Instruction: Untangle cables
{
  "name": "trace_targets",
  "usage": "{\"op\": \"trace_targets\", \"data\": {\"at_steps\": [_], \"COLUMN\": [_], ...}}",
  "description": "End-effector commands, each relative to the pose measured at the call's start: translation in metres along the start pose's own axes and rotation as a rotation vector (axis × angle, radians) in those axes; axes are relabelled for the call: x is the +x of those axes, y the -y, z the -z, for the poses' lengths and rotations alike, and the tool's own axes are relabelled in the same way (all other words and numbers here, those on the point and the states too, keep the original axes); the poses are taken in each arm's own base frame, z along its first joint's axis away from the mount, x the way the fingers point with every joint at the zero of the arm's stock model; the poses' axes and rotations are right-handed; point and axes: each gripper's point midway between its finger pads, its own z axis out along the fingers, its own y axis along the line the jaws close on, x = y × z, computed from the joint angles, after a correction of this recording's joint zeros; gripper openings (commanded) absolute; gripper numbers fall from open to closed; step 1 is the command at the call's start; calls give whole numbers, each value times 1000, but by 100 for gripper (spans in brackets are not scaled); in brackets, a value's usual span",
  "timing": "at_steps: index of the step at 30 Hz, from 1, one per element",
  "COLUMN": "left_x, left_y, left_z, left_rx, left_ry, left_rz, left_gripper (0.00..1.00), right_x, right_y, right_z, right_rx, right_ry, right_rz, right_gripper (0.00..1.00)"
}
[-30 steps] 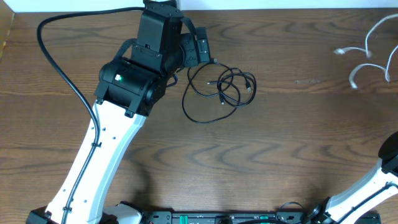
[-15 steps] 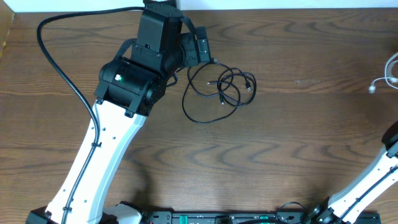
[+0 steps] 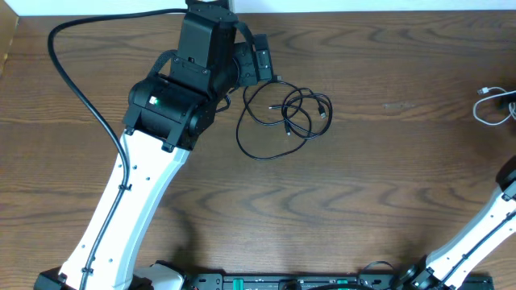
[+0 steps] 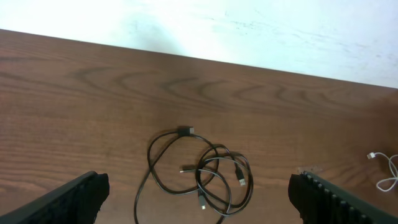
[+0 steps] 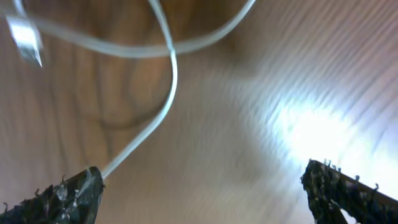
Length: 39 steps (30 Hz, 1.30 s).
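Observation:
The black cable (image 3: 284,113) lies in a loose tangle of loops on the wooden table, just right of my left gripper (image 3: 260,66). In the left wrist view the black cable (image 4: 200,177) lies between and ahead of the wide-open fingers of my left gripper (image 4: 199,185), which holds nothing. The white cable (image 3: 493,109) lies at the far right edge of the table, mostly out of the overhead view; it also shows in the left wrist view (image 4: 388,175). In the blurred right wrist view the white cable (image 5: 163,74) runs down to the left finger of my open right gripper (image 5: 202,175).
The table's far edge meets a white wall (image 4: 249,31). My left arm (image 3: 145,185) crosses the left half of the table, with a thick black wire (image 3: 72,80) looping beside it. My right arm (image 3: 492,225) enters at the bottom right corner.
The white cable has come down, from in the air over the upper right of the table to a small loop at the right edge. The left arm and black cable have not moved.

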Motion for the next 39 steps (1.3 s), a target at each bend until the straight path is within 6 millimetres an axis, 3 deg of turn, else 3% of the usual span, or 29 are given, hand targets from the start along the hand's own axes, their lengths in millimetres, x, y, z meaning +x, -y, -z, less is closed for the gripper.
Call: {"op": "trace_targets", "data": {"at_steps": [1, 5, 9, 12, 17, 22, 24, 31, 37, 39], "left_x": [-7, -4, -1, 1, 5, 5, 5, 10, 12, 12], "left_y": [-1, -2, -4, -5, 4, 3, 4, 2, 0, 0], "left_z": [4, 4, 4, 4, 4, 4, 4, 3, 1, 1], "left_rx": [-3, -8, -17, -19, 29, 28, 28, 20, 16, 16], "left_ry": [19, 10, -5, -12, -35, -35, -35, -51, -58, -57], "left_rz": [-1, -3, -6, -6, -5, -5, -6, -8, -9, -10], "left_gripper": [98, 97, 98, 98, 97, 98, 98, 97, 97, 97], "right_x": [21, 43, 78, 97, 99, 67, 59, 56, 80, 91], "right_y": [-12, -13, -65, -78, -50, 14, 25, 32, 14, -11], "right_z": [0, 1, 3, 7, 5, 15, 20, 22, 4, -4], "right_rx": [38, 126, -146, -237, -48, 404, 488, 545, 421, 267], "right_ry": [-50, -109, -212, -261, -297, -173, -118, -79, -215, -266], "right_rz": [141, 279, 549, 666, 616, 338, 248, 185, 323, 398], "right_gripper": [99, 99, 99, 99, 99, 99, 99, 99, 99, 98]}}
